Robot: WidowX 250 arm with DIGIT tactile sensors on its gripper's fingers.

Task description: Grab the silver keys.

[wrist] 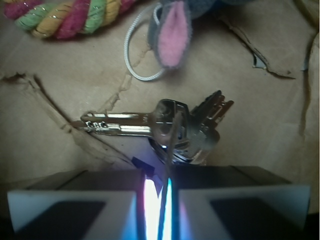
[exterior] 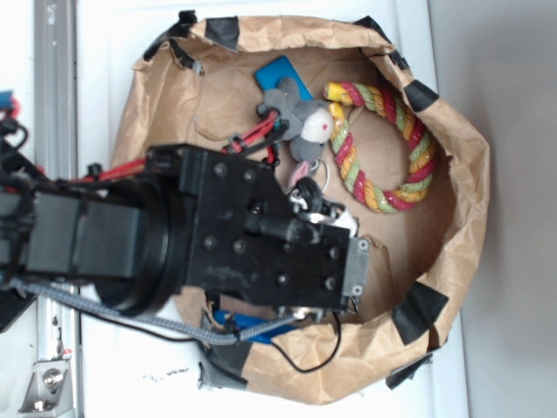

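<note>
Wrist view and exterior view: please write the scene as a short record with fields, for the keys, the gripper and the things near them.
surface: crumpled brown paper
target: silver keys, fanned out, lying on the paper at the gripper
gripper: gripper, fingers nearly together, pinching the thin ring or wire of the keys
above the keys: grey plush mouse, pink ear, thin white ring
also near: coloured rope ring; blue card

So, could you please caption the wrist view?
Gripper shut on the keys, lying on brown paper.
</note>
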